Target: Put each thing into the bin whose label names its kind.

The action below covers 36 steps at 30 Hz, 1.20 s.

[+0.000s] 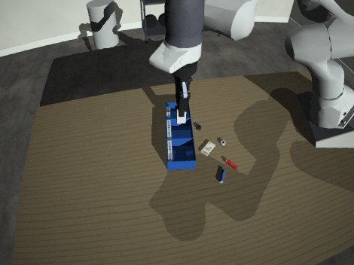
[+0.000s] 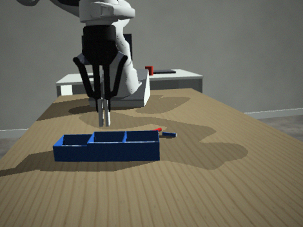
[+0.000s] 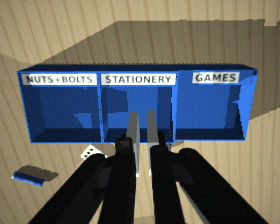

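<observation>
"Hovering by the blue bins (image 1: 181,165) (image 2: 106,152) (image 3: 101,115), was the gripper (image 1: 181,121) (image 2: 104,126) (image 3: 143,123) loaded?"

"No, its jaws stood narrow, gripping nothing. The dotted white block (image 1: 208,148) (image 3: 89,152) lay beside the bins, on the table (image 1: 94,193) (image 2: 129,197); the red thing (image 1: 231,164) (image 2: 158,129) and blue stick (image 1: 222,175) (image 2: 169,134) (image 3: 28,178) lay farther out."

Dim, muted light with broad shadows
In the top view, dark, hard-edged shadows cross the lower middle and right of the tabletop (image 1: 94,193) (image 2: 129,197) (image 3: 250,190); the upper-left wall is brighter. Small bin lettering looks blurred there, but reads clearly in the wrist view.
</observation>
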Motion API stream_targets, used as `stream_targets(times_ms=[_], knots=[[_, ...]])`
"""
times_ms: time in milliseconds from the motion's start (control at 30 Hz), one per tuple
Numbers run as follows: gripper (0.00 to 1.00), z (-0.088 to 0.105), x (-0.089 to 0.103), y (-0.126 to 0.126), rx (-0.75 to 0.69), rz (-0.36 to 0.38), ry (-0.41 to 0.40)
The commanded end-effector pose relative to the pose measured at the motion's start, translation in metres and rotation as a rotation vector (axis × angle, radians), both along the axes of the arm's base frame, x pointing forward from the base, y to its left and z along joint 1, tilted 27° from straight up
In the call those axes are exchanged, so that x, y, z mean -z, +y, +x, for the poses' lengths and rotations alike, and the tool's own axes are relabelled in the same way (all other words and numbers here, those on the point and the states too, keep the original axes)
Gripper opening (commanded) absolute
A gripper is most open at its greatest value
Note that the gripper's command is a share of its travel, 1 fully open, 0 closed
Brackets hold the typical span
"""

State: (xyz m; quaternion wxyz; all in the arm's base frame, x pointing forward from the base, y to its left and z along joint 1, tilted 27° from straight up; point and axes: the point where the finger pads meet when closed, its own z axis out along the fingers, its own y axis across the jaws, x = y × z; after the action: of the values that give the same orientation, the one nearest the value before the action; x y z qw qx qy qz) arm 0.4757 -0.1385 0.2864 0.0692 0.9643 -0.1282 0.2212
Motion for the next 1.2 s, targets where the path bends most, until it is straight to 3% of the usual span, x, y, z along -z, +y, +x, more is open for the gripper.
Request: stream_targets(times_ms=[0,833,1167], knots=[[0.05,0.001,-0.001,0.002,-0.001,0.003,-0.004],[0.05,0.024,0.049,-0.008,-0.001,0.003,-0.004],[0.05,0.025,0.052,-0.009,-0.001,0.003,-0.004]])
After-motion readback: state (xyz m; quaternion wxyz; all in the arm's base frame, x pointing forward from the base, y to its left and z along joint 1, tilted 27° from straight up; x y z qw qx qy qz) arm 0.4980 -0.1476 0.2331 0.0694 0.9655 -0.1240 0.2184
